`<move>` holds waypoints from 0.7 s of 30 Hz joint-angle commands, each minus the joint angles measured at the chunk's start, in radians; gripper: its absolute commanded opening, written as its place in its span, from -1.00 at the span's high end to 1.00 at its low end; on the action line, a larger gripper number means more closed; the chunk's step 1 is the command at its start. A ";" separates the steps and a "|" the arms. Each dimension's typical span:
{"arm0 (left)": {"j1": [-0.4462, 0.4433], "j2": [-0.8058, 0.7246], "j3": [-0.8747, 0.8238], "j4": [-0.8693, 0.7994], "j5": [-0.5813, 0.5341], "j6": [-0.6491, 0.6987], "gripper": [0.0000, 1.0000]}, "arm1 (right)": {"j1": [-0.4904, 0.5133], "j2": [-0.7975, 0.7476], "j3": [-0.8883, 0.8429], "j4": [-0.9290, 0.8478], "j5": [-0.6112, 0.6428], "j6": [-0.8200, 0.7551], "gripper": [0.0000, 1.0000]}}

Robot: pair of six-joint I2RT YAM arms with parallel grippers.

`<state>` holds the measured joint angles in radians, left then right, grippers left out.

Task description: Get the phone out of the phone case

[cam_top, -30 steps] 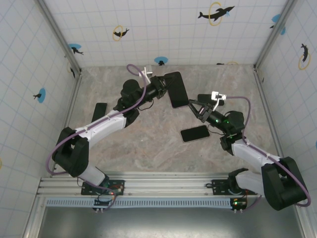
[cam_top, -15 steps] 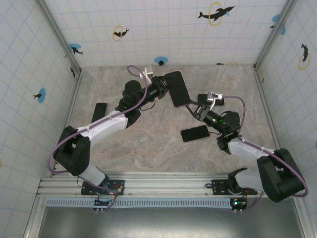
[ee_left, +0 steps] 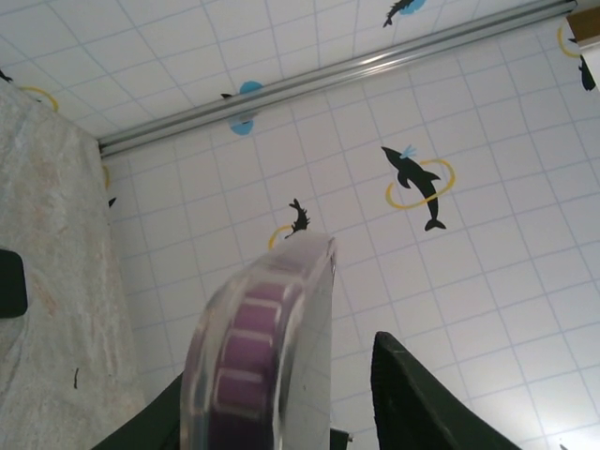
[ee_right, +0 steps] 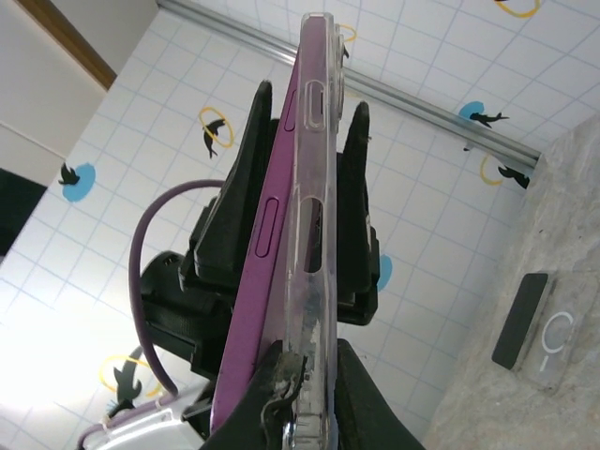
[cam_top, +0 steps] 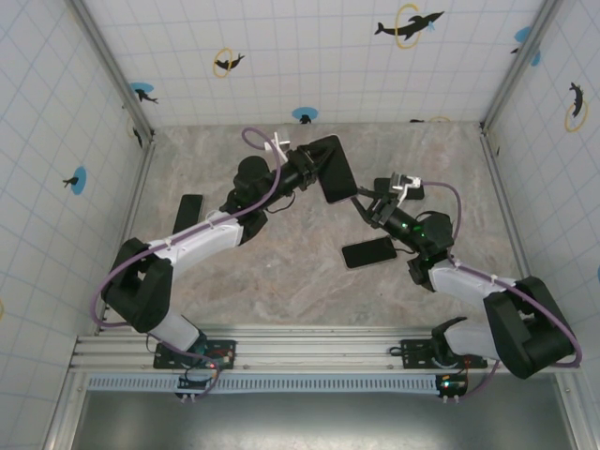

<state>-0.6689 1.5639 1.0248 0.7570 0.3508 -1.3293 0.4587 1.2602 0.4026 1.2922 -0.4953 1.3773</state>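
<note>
A purple phone [ee_right: 267, 234] sits in a clear phone case [ee_right: 317, 178], held aloft edge-on over the table's back middle [cam_top: 336, 169]. My left gripper [cam_top: 317, 172] is opening around it, one black finger [ee_right: 234, 206] on the phone's side and the other on the case's side. Seen from the left wrist, the cased phone [ee_left: 262, 347] rises between those fingers [ee_left: 422, 394]. My right gripper [ee_right: 309, 352] [cam_top: 361, 202] is shut on the case's clear rim at its lower end. There the purple phone stands slightly away from the case.
A dark phone [cam_top: 368, 251] lies flat on the marble table [cam_top: 281, 272] below the right gripper. A black slab [cam_top: 188, 210] lies at the left. A clear case with a white ring [ee_right: 534, 323] rests on the table. Tiled walls enclose the back and both sides.
My right gripper moved up and left to the held phone's lower corner and closed on the case rim. The left arm shifted the phone only slightly.
</note>
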 commanded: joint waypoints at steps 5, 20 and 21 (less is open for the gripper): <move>-0.006 -0.010 -0.017 -0.081 -0.004 0.033 -0.25 | 0.011 -0.010 0.000 0.130 0.099 0.078 1.00; -0.116 -0.226 -0.232 -0.184 -0.230 -0.102 -0.41 | 0.025 -0.019 0.007 -0.040 0.301 -0.025 1.00; -0.140 -0.228 -0.241 -0.166 -0.256 -0.129 -0.40 | 0.032 -0.014 0.009 -0.042 0.318 -0.034 1.00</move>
<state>-0.7582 1.3617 0.8211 0.5617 0.1913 -1.3693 0.4717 1.2503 0.4023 1.1740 -0.2596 1.3788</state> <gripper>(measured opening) 0.706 0.127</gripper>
